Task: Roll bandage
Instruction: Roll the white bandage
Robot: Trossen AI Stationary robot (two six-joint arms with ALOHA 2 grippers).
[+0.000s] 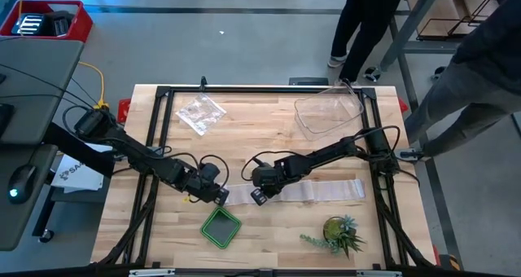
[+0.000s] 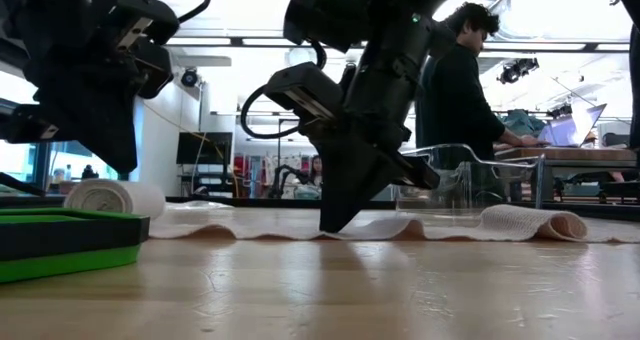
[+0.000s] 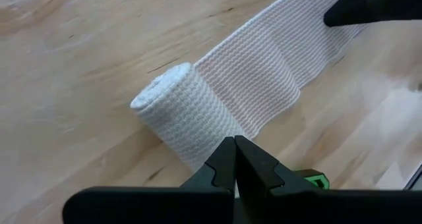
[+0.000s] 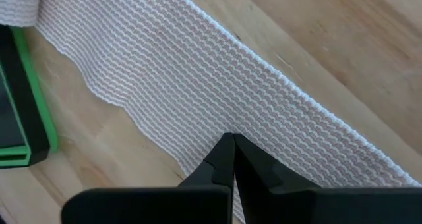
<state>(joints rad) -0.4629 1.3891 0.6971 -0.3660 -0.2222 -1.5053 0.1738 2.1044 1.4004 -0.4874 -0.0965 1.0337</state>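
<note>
High view: bandage [image 1: 313,191] strip under closed right end effector [image 1: 259,197], roll by closed left end effector [image 1: 221,195].

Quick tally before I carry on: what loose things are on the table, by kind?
Bandage, partly rolled: 1
Clear plastic tub: 1
Clear plastic bag: 1
Green square tray: 1
Small green plant: 1
Total: 5

Even overhead light falls on my tabletop [image 1: 269,228] from above, leaving only soft shadows. In the low view, bright windows at the left edge glare behind me, turning my arms into dark silhouettes, and the near wood blurs. Both wrist views are bright, weave crisp, my fingers [image 3: 224,168] slightly soft.
</note>
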